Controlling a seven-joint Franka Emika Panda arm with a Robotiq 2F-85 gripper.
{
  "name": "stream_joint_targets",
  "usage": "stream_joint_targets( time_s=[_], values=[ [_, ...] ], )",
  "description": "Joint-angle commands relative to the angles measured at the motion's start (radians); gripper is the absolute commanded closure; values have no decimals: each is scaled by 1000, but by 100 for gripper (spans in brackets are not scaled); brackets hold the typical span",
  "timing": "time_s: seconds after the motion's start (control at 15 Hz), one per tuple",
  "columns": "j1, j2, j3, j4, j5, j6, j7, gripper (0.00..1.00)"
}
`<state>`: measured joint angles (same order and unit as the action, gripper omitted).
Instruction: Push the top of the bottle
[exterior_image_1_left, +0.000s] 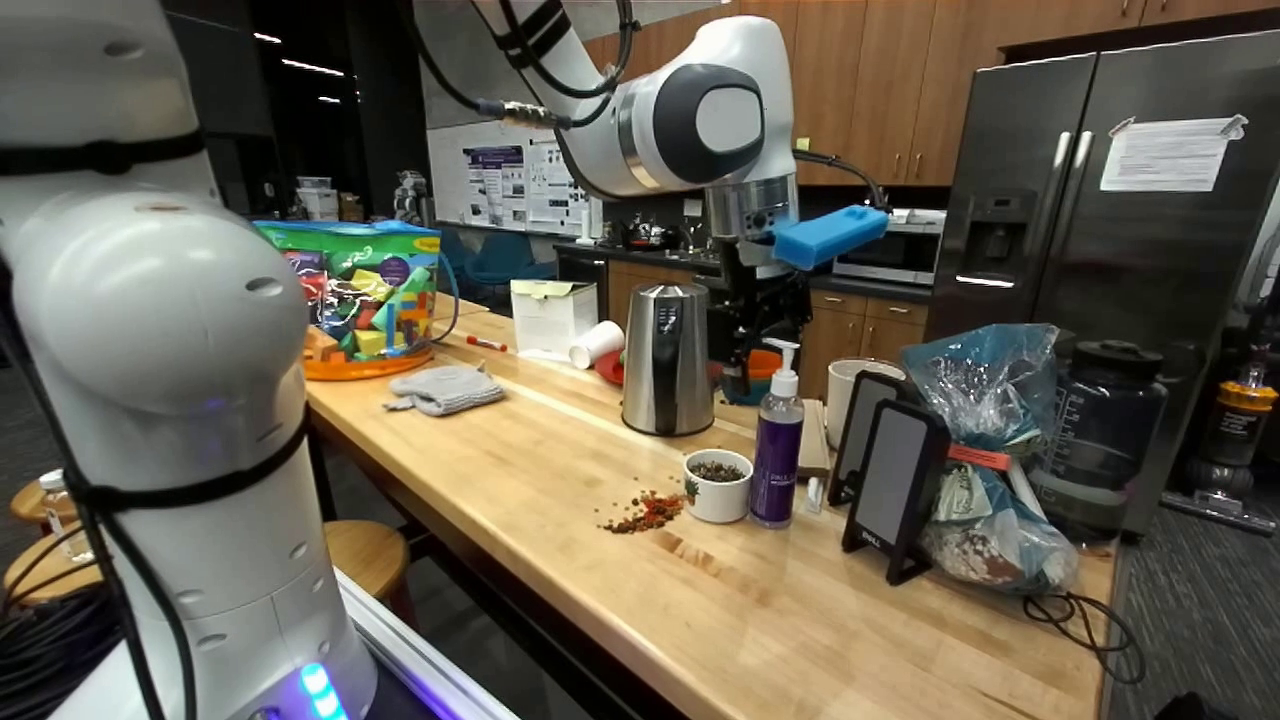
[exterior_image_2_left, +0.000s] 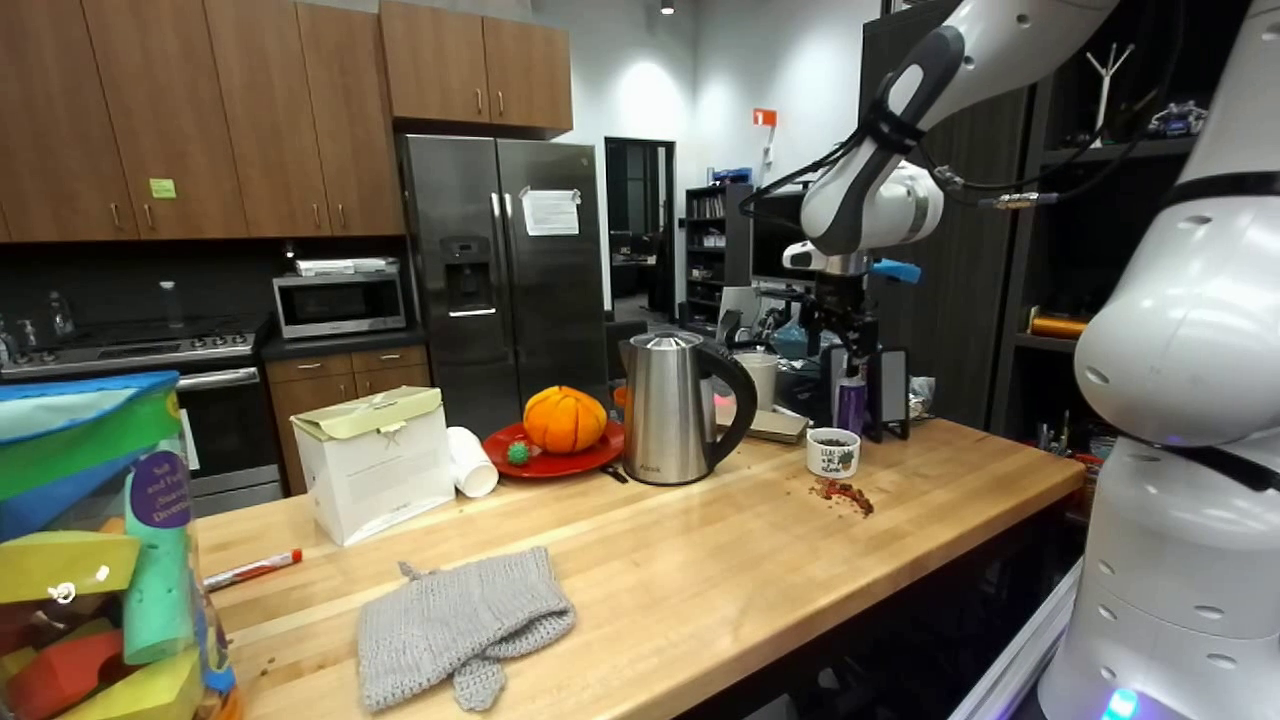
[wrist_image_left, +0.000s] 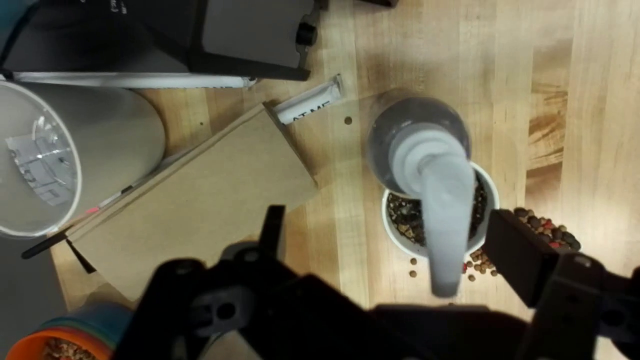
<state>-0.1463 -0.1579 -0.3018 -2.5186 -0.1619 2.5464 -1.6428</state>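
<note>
Wooden tabletop (wrist_image_left: 345, 210) lies under everything in the wrist view. The gripper (wrist_image_left: 394, 241) enters from 6 o'clock, jaws wide — the pump top (wrist_image_left: 446, 220) of the bottle (wrist_image_left: 415, 150) shows in the gap, spout aimed at 6 o'clock, apart from both fingers (wrist_image_left: 522, 260). White cup (wrist_image_left: 493, 202) at the bottle's 5 o'clock, partly covered by it; loose brown and red pellets (wrist_image_left: 557, 235) at the cup's 4 o'clock.

In an exterior view, a dark fridge (exterior_image_1_left: 1010, 210) stands at 2 o'clock in the frame. Bottle upright, purple; cup just beside it at 9 o'clock, steel kettle (exterior_image_1_left: 668, 365) between 10 and 11, black Dell speakers (exterior_image_1_left: 895, 490) at 3. Jaw spread: cannot tell from here.

In an exterior view, a red plate (exterior_image_2_left: 560, 466) bears an orange pumpkin shape (exterior_image_2_left: 565, 420) at the kettle's 9 o'clock; grey knitted piece (exterior_image_2_left: 460, 630) at 7 in the frame. Bottle at the gripper's 6 o'clock — its top mostly hidden; contact cannot be told.
</note>
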Motion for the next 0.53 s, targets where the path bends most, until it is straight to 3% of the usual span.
stream_joint_targets(
  time_s=[0.0,0.47],
  values=[
    [-27,30,-7,4,13,47,-60,0],
    [-48,33,-13,10,36,51,-100,0]
  ],
)
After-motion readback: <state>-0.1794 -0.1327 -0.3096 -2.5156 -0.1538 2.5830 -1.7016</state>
